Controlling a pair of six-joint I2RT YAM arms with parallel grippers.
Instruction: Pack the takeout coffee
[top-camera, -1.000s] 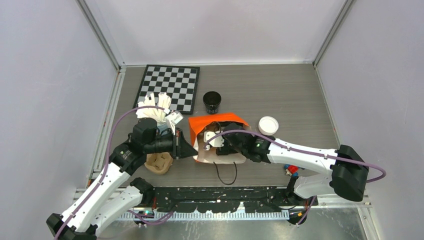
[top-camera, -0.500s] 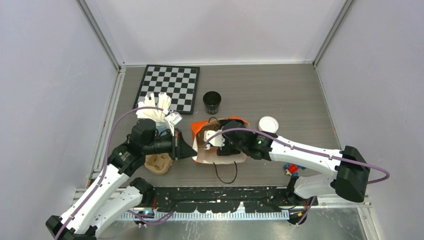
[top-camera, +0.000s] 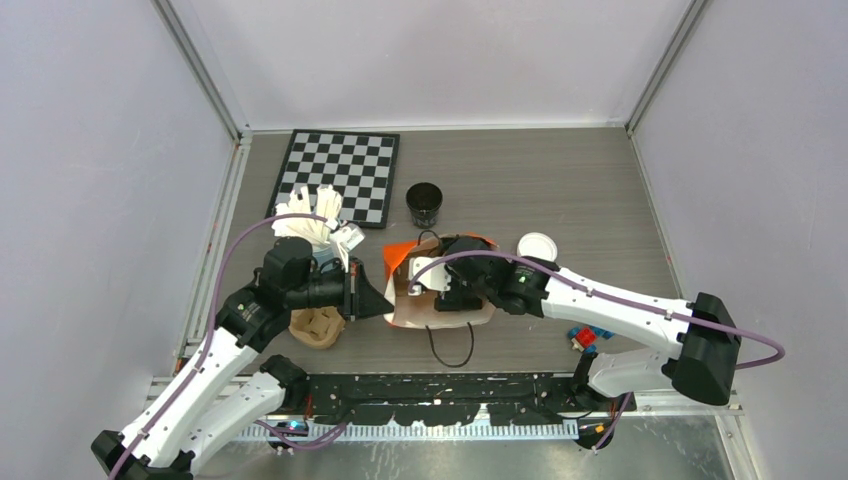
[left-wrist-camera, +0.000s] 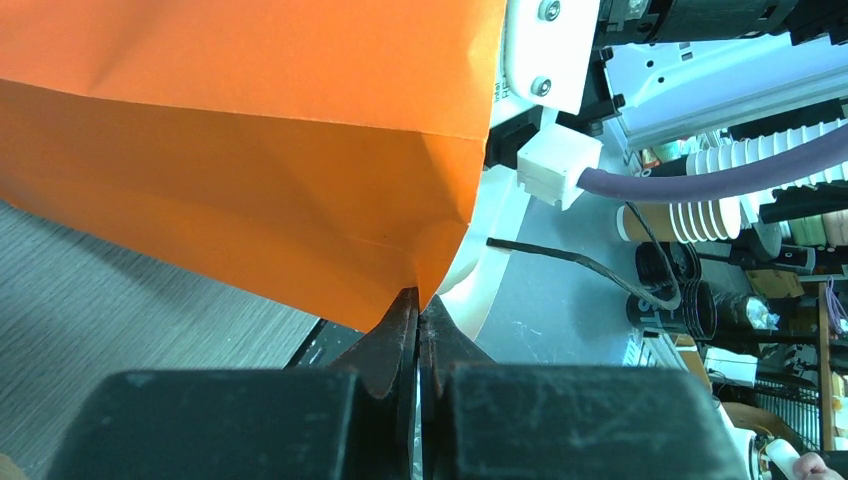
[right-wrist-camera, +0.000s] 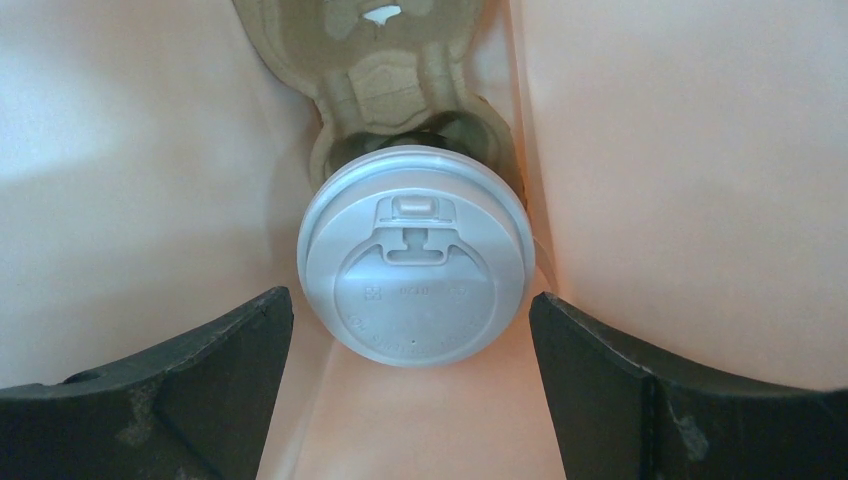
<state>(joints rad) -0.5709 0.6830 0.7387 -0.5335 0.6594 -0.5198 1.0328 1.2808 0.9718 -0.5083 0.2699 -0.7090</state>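
An orange paper bag (top-camera: 398, 254) stands upright at the table's middle, its mouth facing up. My left gripper (left-wrist-camera: 418, 300) is shut on the bag's rim, also seen from above (top-camera: 376, 300). My right gripper (top-camera: 442, 286) reaches into the bag and is open. Inside, a takeout coffee cup with a white lid (right-wrist-camera: 415, 268) sits in a brown pulp carrier (right-wrist-camera: 385, 85). The right fingers (right-wrist-camera: 210, 370) stand either side of the lid without touching it. A second black cup (top-camera: 425, 203), without a lid, stands behind the bag.
A loose white lid (top-camera: 537, 250) lies right of the bag. A checkerboard (top-camera: 340, 175) is at the back left, with a light-blue cup of white sticks (top-camera: 322, 226) in front of it. A brown pulp carrier (top-camera: 318, 326) sits near my left arm. Small coloured blocks (top-camera: 585, 338) lie near right.
The right arm has shifted slightly away and to the right, and less of the bag's orange outside shows around it. The left gripper has kept its hold.
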